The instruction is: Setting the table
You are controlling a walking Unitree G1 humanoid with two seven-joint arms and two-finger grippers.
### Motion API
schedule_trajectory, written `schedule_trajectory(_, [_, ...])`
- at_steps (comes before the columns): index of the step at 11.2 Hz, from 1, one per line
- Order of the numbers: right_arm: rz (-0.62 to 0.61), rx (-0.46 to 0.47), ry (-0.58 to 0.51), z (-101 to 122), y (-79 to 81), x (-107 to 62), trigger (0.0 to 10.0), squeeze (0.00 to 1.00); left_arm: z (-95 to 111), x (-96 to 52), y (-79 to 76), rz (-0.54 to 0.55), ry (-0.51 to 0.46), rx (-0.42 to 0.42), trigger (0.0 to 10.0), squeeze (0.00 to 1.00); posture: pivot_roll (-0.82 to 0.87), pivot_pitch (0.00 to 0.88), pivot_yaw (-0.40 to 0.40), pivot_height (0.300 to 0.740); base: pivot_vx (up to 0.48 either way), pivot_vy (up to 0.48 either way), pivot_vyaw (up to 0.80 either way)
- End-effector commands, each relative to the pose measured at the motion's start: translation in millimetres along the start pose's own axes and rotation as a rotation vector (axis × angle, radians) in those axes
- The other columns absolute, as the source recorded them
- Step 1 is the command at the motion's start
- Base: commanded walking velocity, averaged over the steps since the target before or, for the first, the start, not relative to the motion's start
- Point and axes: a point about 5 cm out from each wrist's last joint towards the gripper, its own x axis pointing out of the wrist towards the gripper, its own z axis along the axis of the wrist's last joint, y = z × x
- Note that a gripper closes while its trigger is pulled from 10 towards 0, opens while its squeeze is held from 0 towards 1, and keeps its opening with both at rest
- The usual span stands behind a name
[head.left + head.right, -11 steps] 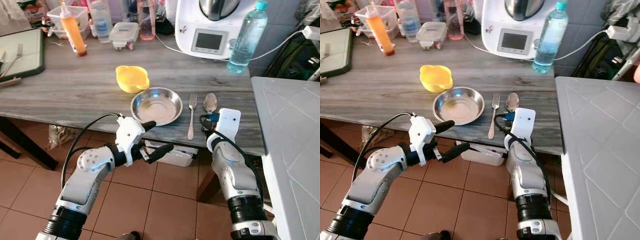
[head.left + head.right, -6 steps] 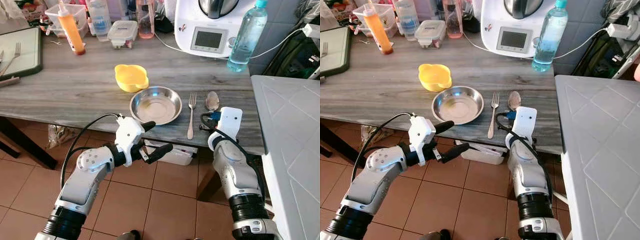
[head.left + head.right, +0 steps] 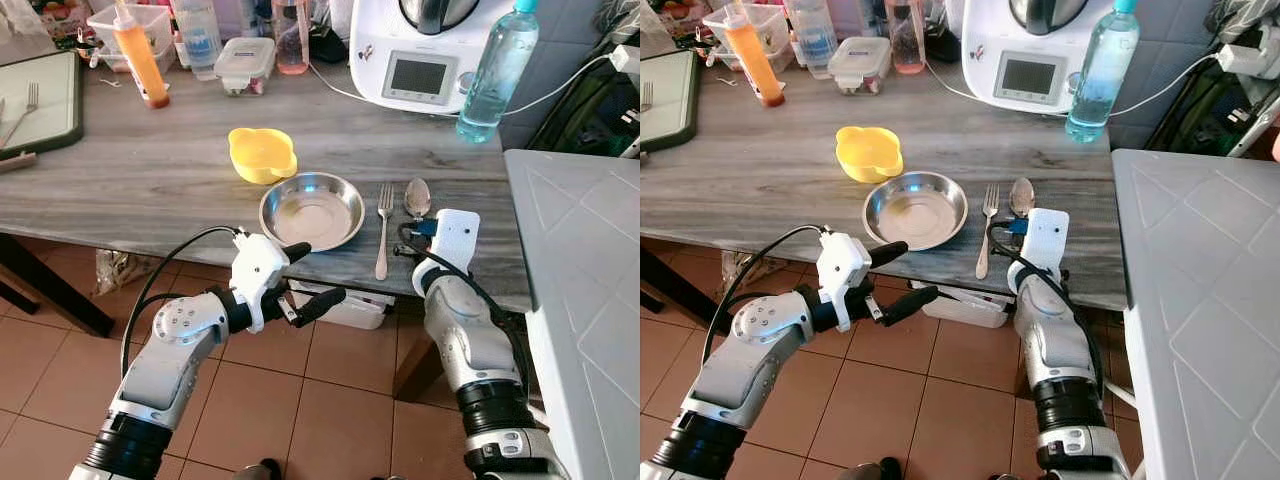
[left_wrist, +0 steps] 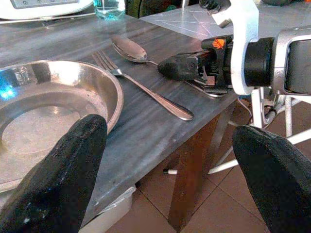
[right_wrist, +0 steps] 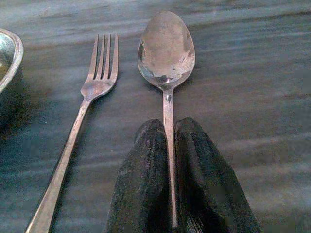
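Pinching the shiny steel spoon (image 5: pixel 166 53) by its handle, your right gripper (image 5: pixel 171 170) needed to release it parallel to the slim metal fork (image 5: pixel 85 111); left gripper (image 4: pixel 165 170) hung spread.

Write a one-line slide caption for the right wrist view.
Right gripper shut on the spoon handle on the grey wooden table, parallel to a fork beside the steel plate.

Table (image 3: pixel 150 180) was grey streaked woodgrain. Ahead of the right gripper's (image 5: pixel 168 145) black fingers: silver spoon (image 5: pixel 166 48), silver fork (image 5: pixel 92 97) beside it. Past the left gripper (image 3: pixel 315 275), also black-fingered on a white housing: shiny steel plate (image 3: pixel 312 210), then yellow bowl (image 3: pixel 262 155). Floor tiles (image 3: pixel 60 380) were terracotta.
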Motion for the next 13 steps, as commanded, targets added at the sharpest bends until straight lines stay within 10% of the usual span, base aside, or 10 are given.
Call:
schedule_trajectory(1, [0.006,-0.004,0.076,-16.8,0.7,-0.5,5.0,0.00,2.2,-0.5,-1.8,-0.011,0.010,0.022,10.0,0.00,0.15,0.185,0.032,0.740,0.000,0.000,0.00])
schedule_trajectory(3, [0.000,-0.004,0.073,-17.2,0.5,-0.4,5.1,0.00,2.2,-0.3,-2.2,-0.011,0.008,0.021,10.0,0.00,0.15,0.184,0.032,0.740,0.000,0.000,0.00])
schedule_trajectory(4, [-0.002,-0.006,0.074,-17.9,-0.2,-0.5,8.9,0.13,2.5,0.4,-2.0,-0.011,0.008,0.021,10.0,0.00,0.15,0.183,0.033,0.740,0.000,0.000,0.00])
schedule_trajectory(5, [-0.005,-0.006,0.072,-18.2,-0.9,-0.6,10.0,1.00,2.6,0.5,-1.9,-0.011,0.008,0.022,10.0,0.00,0.15,0.183,0.033,0.740,0.000,0.000,0.00])
schedule_trajectory(13, [0.010,-0.017,0.047,-17.0,-1.8,-1.6,10.0,1.00,2.8,0.5,-2.5,-0.011,0.003,0.023,10.0,0.00,0.15,0.173,0.032,0.740,0.000,0.000,0.00])
